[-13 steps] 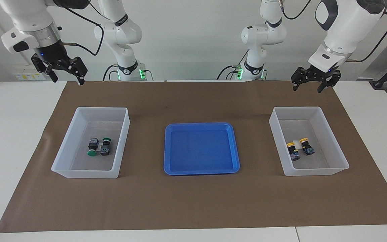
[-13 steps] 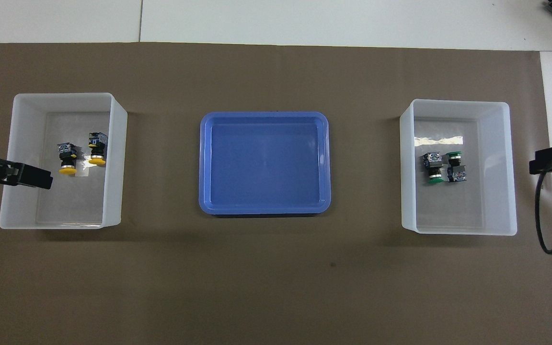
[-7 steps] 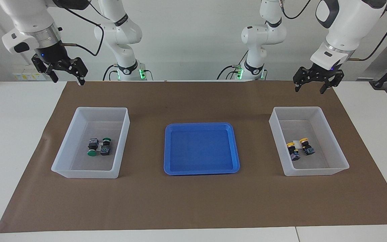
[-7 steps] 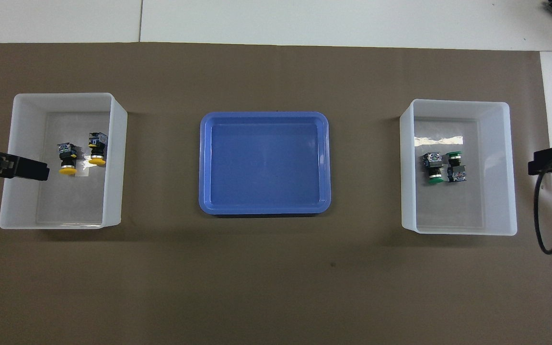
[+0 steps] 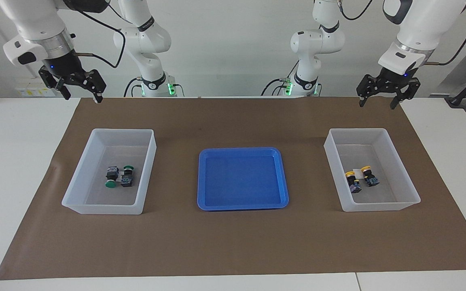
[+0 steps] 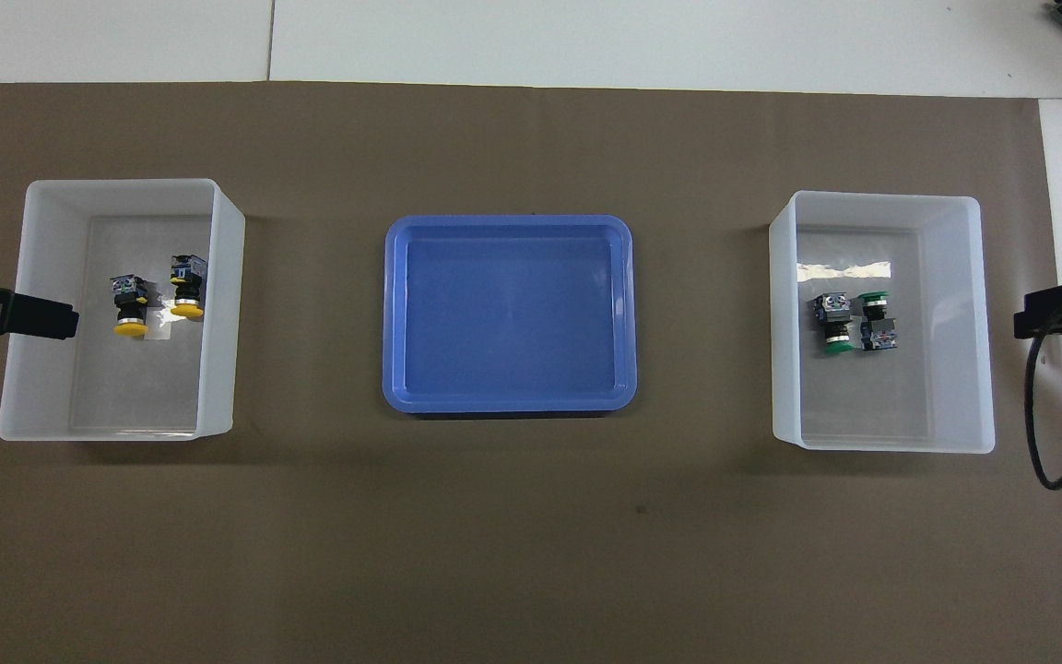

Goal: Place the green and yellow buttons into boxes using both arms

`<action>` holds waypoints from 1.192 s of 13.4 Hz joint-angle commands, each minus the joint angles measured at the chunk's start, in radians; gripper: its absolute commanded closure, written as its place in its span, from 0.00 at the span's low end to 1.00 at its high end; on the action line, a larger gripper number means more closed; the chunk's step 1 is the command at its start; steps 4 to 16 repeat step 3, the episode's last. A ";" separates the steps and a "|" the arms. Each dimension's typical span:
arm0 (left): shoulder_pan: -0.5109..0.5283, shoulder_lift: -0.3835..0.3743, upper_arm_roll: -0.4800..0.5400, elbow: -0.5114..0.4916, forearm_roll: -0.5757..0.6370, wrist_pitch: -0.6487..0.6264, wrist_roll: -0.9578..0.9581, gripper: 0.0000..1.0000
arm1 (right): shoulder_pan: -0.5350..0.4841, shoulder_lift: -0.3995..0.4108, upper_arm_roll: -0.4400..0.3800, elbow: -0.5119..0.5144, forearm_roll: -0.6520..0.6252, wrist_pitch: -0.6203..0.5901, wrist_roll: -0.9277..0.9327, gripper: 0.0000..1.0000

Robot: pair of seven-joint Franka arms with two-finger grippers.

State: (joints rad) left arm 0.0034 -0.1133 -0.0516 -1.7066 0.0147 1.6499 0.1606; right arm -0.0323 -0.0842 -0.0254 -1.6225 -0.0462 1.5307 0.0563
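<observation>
Two green push-button switches (image 5: 112, 174) (image 5: 127, 176) lie in one translucent white box (image 5: 73, 186); two yellow push-button switches (image 5: 352, 182) (image 5: 369, 176) lie in a second translucent white box (image 5: 403, 169). One blue tray (image 5: 203, 178) sits between the two boxes. One brown paper sheet (image 5: 233, 242) covers the tabletop (image 5: 10, 161). Two robot arms stand along the robots' edge: two large white arms, each with one black pincer (image 5: 82, 89) (image 5: 382, 93) and a base with green lights.

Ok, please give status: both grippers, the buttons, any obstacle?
Left gripper open, raised by yellow box. Right gripper open, raised by green box. Yellow buttons and green buttons boxed. Blue tray between, nothing blocking.
</observation>
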 commanded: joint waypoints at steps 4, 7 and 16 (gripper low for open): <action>-0.010 -0.017 0.007 -0.005 0.016 -0.021 -0.006 0.00 | -0.012 -0.022 0.002 -0.019 0.015 -0.015 -0.032 0.00; -0.010 -0.017 0.007 -0.005 0.016 -0.021 -0.006 0.00 | -0.012 -0.022 0.002 -0.019 0.015 -0.015 -0.032 0.00; -0.010 -0.017 0.007 -0.005 0.016 -0.021 -0.006 0.00 | -0.012 -0.022 0.002 -0.019 0.015 -0.015 -0.032 0.00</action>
